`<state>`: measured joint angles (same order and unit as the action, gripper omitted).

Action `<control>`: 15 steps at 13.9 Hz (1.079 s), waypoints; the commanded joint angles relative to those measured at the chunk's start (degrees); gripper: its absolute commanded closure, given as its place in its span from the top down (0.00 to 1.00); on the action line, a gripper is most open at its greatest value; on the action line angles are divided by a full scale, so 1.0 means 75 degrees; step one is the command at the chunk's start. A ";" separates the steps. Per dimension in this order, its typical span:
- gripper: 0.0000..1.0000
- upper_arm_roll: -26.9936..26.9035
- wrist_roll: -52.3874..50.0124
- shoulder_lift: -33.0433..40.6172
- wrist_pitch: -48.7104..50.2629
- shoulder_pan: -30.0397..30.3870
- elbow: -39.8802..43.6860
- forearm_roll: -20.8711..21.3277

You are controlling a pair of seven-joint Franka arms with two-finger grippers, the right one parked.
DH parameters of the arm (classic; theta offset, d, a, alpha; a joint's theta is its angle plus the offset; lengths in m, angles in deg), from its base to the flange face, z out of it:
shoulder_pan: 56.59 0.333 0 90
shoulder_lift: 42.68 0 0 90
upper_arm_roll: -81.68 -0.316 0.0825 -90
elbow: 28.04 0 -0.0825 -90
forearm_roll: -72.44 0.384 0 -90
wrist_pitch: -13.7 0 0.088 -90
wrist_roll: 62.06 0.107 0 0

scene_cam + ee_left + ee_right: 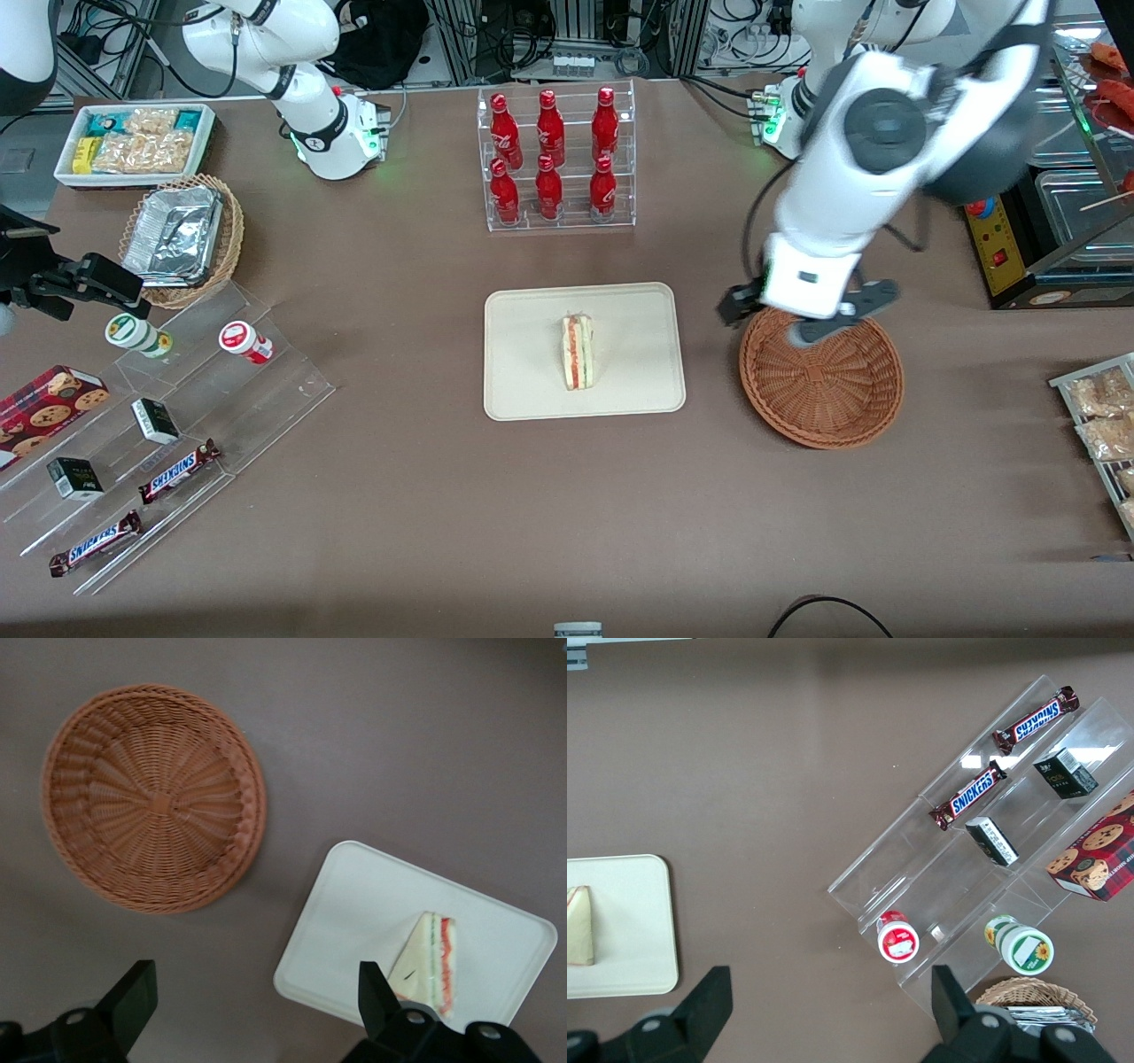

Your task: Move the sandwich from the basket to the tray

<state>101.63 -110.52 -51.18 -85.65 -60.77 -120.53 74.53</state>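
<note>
I see my gripper [804,312] released above the empty basket [822,379]; the sandwich [578,352] lies on the tray [524,354] beside it, so I judge only retreat remains.

Sandwich [578,926] lies on the tray [638,930] near clear tiered stand [983,842].

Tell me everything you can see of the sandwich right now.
The sandwich is a triangular wedge of white bread with a pale crust. Red and green filling layers run along its cut edge. It looks whole and lies near the middle of the cream tray, clear of the rim. Only the tray touches it. The brown wicker basket beside the tray holds nothing. The gripper hangs open above the table, apart from the sandwich, at the basket's edge in the front view.
</note>
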 commanded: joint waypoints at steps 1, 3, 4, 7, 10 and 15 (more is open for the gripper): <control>1.00 0.0058 0.0939 0.0686 0.0705 0.0613 -0.0183 -0.0221; 1.00 0.0047 0.1514 0.0933 0.1127 0.0872 -0.0183 -0.0221; 1.00 0.0047 0.1806 0.1016 0.1373 0.0989 -0.0206 -0.0209; 1.00 0.0047 0.2966 0.1180 0.1855 0.1469 -0.0218 -0.0209; 1.00 -0.0593 0.3788 0.1344 0.2149 0.1332 -0.0195 -0.0232; 1.00 -0.1546 0.4563 0.1567 0.2383 0.0873 -0.0183 -0.0537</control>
<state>91.90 -78.27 -41.76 -68.69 -52.99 -120.74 71.55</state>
